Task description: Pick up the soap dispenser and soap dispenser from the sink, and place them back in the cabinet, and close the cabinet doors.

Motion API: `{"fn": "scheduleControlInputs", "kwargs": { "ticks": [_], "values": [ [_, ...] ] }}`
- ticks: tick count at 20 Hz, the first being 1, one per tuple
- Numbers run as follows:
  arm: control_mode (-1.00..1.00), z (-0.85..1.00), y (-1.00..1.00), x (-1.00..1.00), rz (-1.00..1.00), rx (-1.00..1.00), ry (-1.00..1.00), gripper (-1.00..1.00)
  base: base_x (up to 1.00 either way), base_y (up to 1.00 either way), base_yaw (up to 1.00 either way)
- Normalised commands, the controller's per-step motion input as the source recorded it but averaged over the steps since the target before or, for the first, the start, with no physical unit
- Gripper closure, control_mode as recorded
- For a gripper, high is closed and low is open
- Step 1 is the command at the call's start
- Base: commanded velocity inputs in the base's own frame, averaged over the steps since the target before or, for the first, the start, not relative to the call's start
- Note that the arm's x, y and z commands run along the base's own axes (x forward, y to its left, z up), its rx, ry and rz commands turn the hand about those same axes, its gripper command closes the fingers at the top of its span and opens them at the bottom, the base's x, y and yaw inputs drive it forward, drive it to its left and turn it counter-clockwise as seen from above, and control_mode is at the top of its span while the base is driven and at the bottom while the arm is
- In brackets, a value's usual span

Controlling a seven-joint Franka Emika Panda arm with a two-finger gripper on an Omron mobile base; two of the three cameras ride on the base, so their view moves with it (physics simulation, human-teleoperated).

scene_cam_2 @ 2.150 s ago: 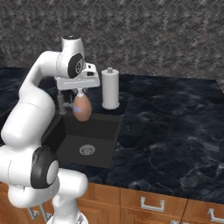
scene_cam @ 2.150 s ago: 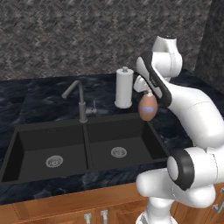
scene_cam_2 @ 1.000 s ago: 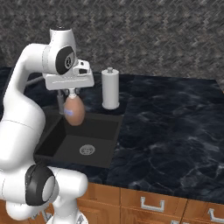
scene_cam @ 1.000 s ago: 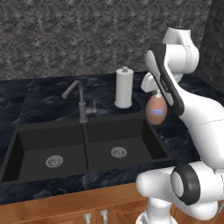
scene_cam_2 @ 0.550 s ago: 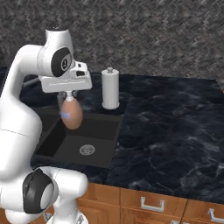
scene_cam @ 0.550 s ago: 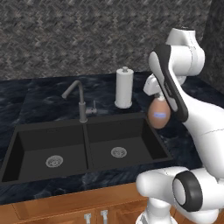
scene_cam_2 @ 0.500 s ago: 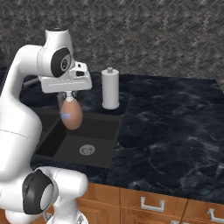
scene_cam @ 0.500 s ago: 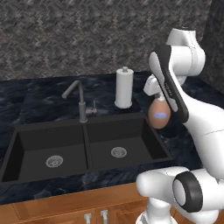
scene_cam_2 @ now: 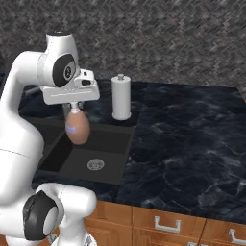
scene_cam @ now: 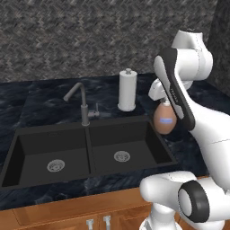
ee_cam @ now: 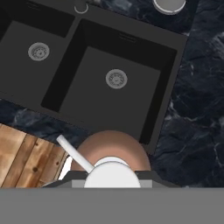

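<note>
- Tool [scene_cam_2: 74, 109] pinches the white pump neck of the peach-orange soap dispenser [scene_cam_2: 77, 129]; the egg-shaped body hangs straight below it, clear of everything.
- Left base view puts the dispenser [scene_cam: 164, 119] under the tool [scene_cam: 165, 102], above the right rim of the sink [scene_cam: 167, 151], over the seam where basin meets worktop [scene_cam: 45, 96].
- Hand view, looking down: white pump cap and spout [ee_cam: 74, 153] just beneath the tool, peach body [ee_cam: 110, 146] around them, right basin drain [ee_cam: 116, 79] well ahead, wooden floor off to one side.
- Step in hand, by my reading: carrying this bottle away from the sink toward the cabinet. Cabinet opening is not in these views, so its direction can't be told.
- Doing it well: hold is on the narrow neck only, with a heavy rounded body below. Likely to swing or rotate in the pinch. Move smooth, no sharp wrist rolls, keep the bottle vertical.
- Keep height until well past the sink rim and worktop edge.
- Paper-towel roll [scene_cam: 127, 90] stands behind the tool, near; faucet [scene_cam: 78, 101] well off to the side. Sweep away from the roll.
- Set down on the flat base; a tilted egg shape will likely roll.
- Black dispenser: cannot place it from here.
</note>
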Motion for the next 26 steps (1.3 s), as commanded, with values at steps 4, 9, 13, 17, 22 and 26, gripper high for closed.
{"fn": "scheduleControlInputs", "kwargs": {
  "ticks": [4, 9, 13, 17, 22, 26],
  "values": [
    [1.00, 0.00, 0.00, 0.00, 0.00, 0.00, 0.00, 1.00, -0.37, 0.00, -0.01],
    [1.00, 0.00, 0.00, 0.00, 0.00, 0.00, 0.00, 1.00, -0.66, 0.00, -0.23],
    [1.00, 0.00, 0.00, 0.00, 0.00, 0.00, 0.00, 1.00, -0.40, 0.20, -0.43],
    [1.00, 0.00, 0.00, 0.00, 0.00, 0.00, 0.00, 1.00, -0.17, 0.35, -0.54],
    [1.00, 0.00, 0.00, 0.00, 0.00, 0.00, 0.00, 1.00, -0.04, 0.25, -0.57],
    [1.00, 0.00, 0.00, 0.00, 0.00, 0.00, 0.00, 1.00, 0.00, 0.18, -0.62]
  ]
}}
